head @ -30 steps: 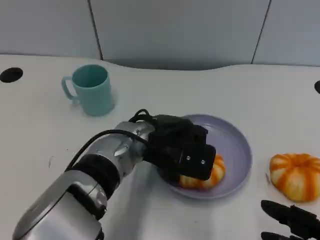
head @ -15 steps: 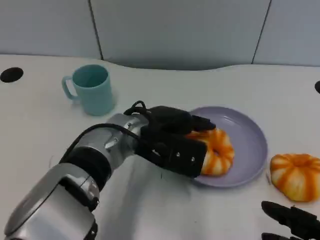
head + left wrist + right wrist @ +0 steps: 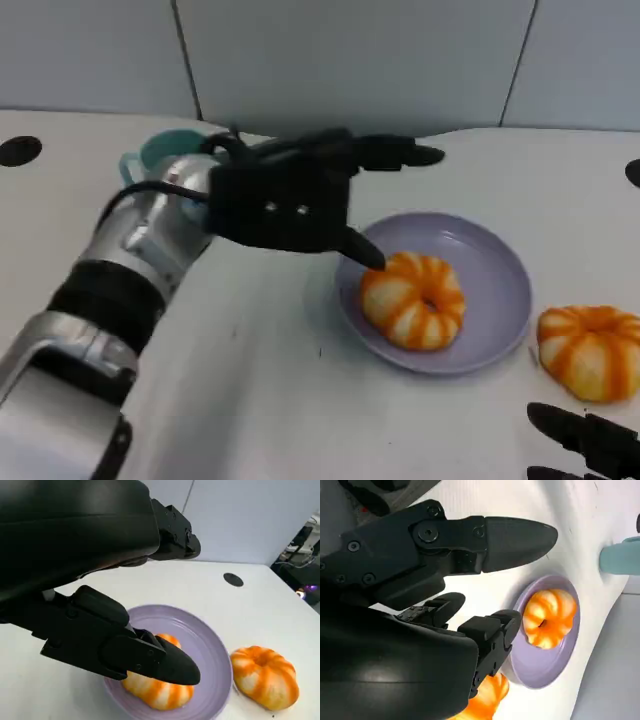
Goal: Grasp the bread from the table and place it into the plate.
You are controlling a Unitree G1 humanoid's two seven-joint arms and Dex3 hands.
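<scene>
An orange-and-white striped bread [image 3: 413, 300] lies in the lavender plate [image 3: 500, 262], left of its middle. My left hand [image 3: 290, 200] hovers above the plate's left rim with fingers spread and nothing in it, one finger pointing down near the bread. In the left wrist view the left hand [image 3: 100, 580] stands over the bread [image 3: 157, 694] and the plate [image 3: 200, 630] without touching them. My right hand [image 3: 585, 440] rests low at the front right, holding nothing. In the right wrist view the right hand [image 3: 445, 580] has its fingers apart, clear of the bread [image 3: 550, 617] and plate [image 3: 545, 675].
A second striped bread [image 3: 590, 350] lies on the table just right of the plate, and also appears in the wrist views [image 3: 265, 677] [image 3: 485, 705]. A teal mug [image 3: 160, 150] stands behind my left forearm. Round dark holes [image 3: 22, 150] mark the table's far corners.
My left hand let go of the bread in the plate, opened, and rose up and back to the left. The bread now lies uncovered; the plate sits slightly further right than a second ago.
</scene>
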